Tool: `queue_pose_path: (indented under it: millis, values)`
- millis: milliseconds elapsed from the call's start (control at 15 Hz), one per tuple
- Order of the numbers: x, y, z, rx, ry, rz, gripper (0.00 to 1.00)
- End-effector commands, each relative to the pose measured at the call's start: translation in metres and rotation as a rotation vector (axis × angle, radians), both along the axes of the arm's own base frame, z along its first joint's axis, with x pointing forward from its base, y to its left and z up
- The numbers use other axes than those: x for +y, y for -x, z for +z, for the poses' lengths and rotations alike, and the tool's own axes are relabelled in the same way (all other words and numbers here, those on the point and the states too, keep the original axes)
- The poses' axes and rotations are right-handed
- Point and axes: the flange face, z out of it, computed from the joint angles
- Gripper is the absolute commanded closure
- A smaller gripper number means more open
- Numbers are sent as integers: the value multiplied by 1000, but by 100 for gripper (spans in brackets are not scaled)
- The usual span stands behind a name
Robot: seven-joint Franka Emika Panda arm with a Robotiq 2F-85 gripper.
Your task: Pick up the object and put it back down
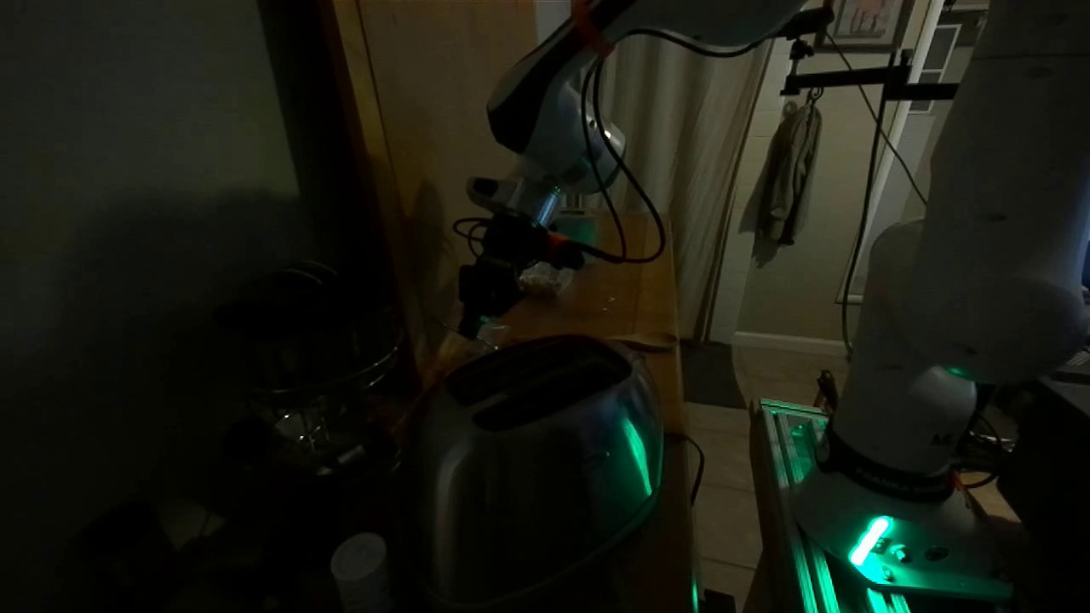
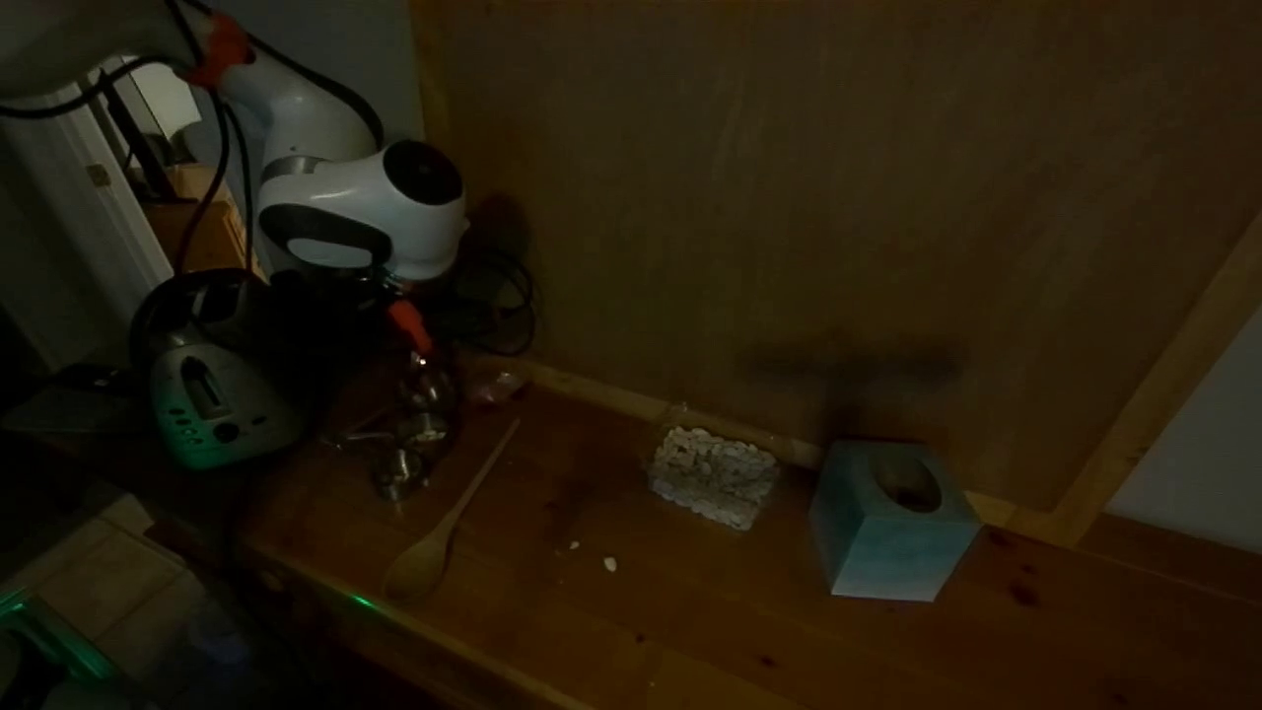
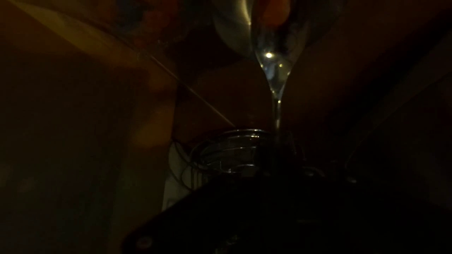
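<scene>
A shiny metal spoon-like utensil [image 3: 279,63] shows in the wrist view, its wide end at the top and its thin handle running down to my dark gripper [image 3: 275,151]. The fingers appear shut on the handle, though the dark hides their edges. In an exterior view my gripper [image 1: 477,328] is tilted down just behind the toaster. In an exterior view a shiny metal piece [image 2: 426,385] shows below the gripper, just above or beside small metal cups [image 2: 400,475] on the wooden table. I cannot tell whether it touches them.
A metal toaster [image 1: 545,485] stands close to the gripper. A wooden spoon [image 2: 424,562], a clear box of white pieces [image 2: 715,478] and a tissue box [image 2: 892,532] are on the table. A wooden panel [image 2: 789,197] rises behind. A wire rack [image 3: 226,151] shows in the wrist view.
</scene>
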Motion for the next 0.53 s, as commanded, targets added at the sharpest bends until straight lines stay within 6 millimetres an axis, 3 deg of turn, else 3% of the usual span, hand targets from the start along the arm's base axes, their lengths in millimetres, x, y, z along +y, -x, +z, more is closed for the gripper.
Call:
queue_pose_path:
  millis: [0, 267, 467]
  values:
    - [-13, -1, 4, -12, -88, -40, 94]
    - [-21, 4, 3, -5, -152, -74, 95]
    - [-14, 5, -2, -3, -208, -86, 95]
